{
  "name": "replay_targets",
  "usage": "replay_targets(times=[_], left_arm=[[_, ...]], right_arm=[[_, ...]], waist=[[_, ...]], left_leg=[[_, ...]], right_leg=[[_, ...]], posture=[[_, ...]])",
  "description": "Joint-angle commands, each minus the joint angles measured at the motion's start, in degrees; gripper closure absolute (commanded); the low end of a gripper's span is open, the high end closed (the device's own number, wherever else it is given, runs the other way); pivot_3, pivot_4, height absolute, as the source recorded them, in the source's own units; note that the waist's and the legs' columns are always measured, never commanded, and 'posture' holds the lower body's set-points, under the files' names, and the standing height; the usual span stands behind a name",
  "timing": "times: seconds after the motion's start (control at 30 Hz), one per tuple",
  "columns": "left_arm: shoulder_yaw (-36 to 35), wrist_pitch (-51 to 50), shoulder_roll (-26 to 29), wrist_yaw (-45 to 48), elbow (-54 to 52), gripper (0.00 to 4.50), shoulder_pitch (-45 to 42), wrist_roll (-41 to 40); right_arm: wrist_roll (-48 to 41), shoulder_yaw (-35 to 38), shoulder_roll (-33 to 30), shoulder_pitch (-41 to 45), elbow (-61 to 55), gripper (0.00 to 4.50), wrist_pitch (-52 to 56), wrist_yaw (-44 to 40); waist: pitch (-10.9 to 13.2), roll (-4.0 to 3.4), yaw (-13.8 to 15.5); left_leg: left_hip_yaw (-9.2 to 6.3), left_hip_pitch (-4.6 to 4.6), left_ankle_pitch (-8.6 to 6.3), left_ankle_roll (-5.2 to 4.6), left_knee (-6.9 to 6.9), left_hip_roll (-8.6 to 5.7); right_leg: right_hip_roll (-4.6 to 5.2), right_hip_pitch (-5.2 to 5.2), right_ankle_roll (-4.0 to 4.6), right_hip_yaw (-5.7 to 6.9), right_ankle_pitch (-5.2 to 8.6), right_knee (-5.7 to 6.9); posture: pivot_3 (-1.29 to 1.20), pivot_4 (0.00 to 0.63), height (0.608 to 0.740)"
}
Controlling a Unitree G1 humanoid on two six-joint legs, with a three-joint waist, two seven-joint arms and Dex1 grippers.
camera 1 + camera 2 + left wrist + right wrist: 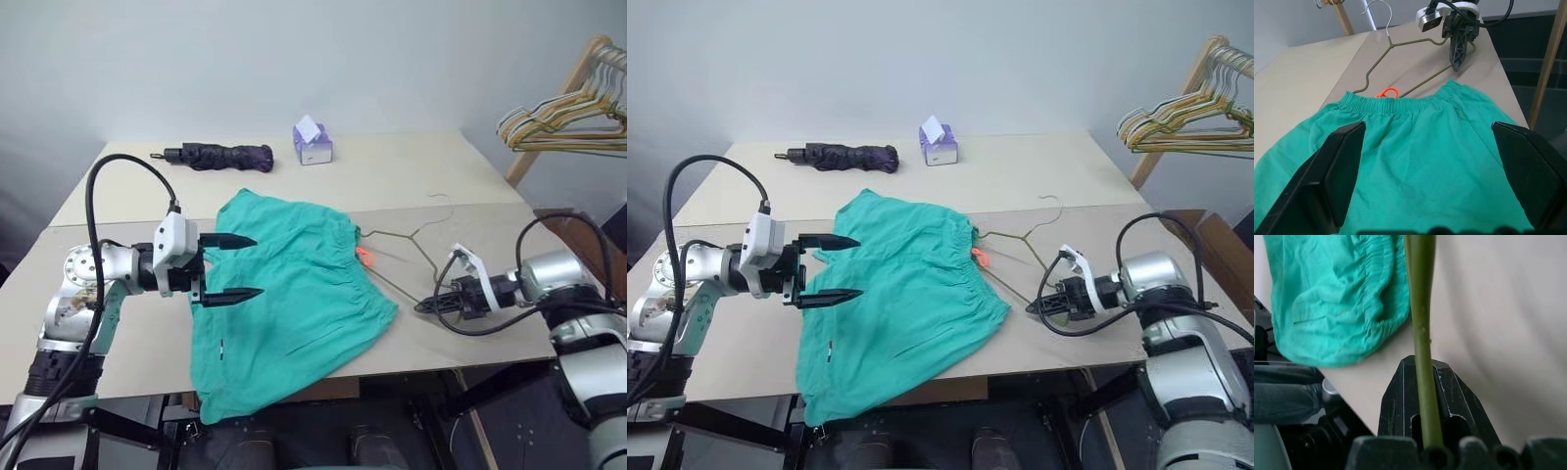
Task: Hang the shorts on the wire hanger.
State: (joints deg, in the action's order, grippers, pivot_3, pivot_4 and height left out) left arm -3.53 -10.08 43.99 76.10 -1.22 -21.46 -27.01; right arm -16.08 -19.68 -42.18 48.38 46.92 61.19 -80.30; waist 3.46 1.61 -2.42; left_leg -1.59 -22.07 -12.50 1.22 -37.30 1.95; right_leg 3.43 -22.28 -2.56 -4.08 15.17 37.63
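Shorts [289, 294] of teal-green fabric lie spread across the middle of the table [411, 176] in our head views, waistband toward the right of the frame and legs running down-left, one leg hanging over the near table edge. A small orange patch [363, 256] sits at the waistband. Just to the right of that waistband lies the wire hanger [407, 257], thin and olive-grey, tilted with its hook end raised off the table; its triangle reaches leftward so that its left corner meets or slips under the gathered band, and its hook curls toward the upper right.

Our right tool [428, 306] is at the right centre of the frame, closed on the hanger's lower wire; the right wrist view shows the wire running straight up out of the pinched fingers toward the shorts. Our left tool [233, 266] hovers over the left part of the shorts, fingers wide apart and holding nothing, pointing rightward along the fabric toward the hanger.

The relation we judge the next move to turn on: the hanger lies to the right of the shorts, its long bottom wire slanting from the waistband down-right to the right tool. The right arm is nearer the hanger, the left nearer the shorts.

We count one pair of shorts, one wire hanger in our right tool, two tools, one folded dark umbrella [217, 155], one tissue box [313, 143], and one bunch of hangers [563, 122] at the upper right.
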Motion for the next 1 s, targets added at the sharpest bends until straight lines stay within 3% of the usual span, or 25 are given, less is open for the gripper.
replay_targets(times=[0.03,0.23,0.47,0.73,0.83,1.0], left_arm=[[-0.8,1.2,0.8,0.1,-0.5,0.05,-1.1,0.3],[-1.3,1.3,1.2,-0.5,-1.6,0.05,0.1,0.2],[-1.5,1.7,1.4,-1.1,-1.8,0.05,0.4,0.4],[-1.1,2.5,1.2,-1.5,-1.4,0.05,0.3,0.6],[-1.3,2.5,1.3,-1.7,-1.6,0.05,0.5,0.5],[-1.6,2.8,1.4,-2.0,-1.9,0.05,1.1,0.5]], right_arm=[[2.1,0.3,1.4,3.5,4.1,4.5,-3.0,-1.2],[5.9,0.9,4.6,8.4,13.3,4.5,-5.8,-1.8],[8.8,-6.2,2.6,9.8,13.8,4.5,-10.8,-12.2],[15.2,-5.8,7.0,14.5,22.6,4.5,-15.4,-10.7],[15.7,-2.9,8.7,16.3,25.7,4.5,-15.4,-5.2],[16.8,0.5,10.3,17.4,27.6,4.5,-16.1,-3.3]], waist=[[0.0,0.0,0.0],[0.0,-0.01,0.0],[0.0,-0.04,0.3],[0.0,-0.05,0.2],[0.0,-0.05,0.3],[0.0,-0.05,0.4]], left_leg=[[0.0,0.0,0.0,0.0,0.0,0.0],[-0.01,0.0,0.0,0.0,0.01,0.0],[-0.01,0.0,0.0,0.0,0.01,0.0],[-0.01,0.05,0.0,0.0,0.07,0.01],[-0.02,0.04,0.0,0.0,0.06,0.0],[-0.03,0.06,0.0,0.0,0.07,0.01]], right_leg=[[0.0,0.0,0.0,0.0,0.0,0.0],[0.0,-0.01,0.01,0.0,0.0,0.02],[0.0,-0.01,0.0,0.01,0.0,0.02],[-0.02,-0.02,0.01,0.0,0.0,0.05],[-0.01,-0.02,0.01,0.0,-0.01,0.05],[-0.02,-0.02,0.02,0.0,-0.01,0.08]], posture=[[0.06,0.017,0.74],[0.08,0.02,0.74],[0.09,0.025,0.74],[0.1,0.023,0.74],[0.11,0.022,0.74],[0.12,0.022,0.74]])
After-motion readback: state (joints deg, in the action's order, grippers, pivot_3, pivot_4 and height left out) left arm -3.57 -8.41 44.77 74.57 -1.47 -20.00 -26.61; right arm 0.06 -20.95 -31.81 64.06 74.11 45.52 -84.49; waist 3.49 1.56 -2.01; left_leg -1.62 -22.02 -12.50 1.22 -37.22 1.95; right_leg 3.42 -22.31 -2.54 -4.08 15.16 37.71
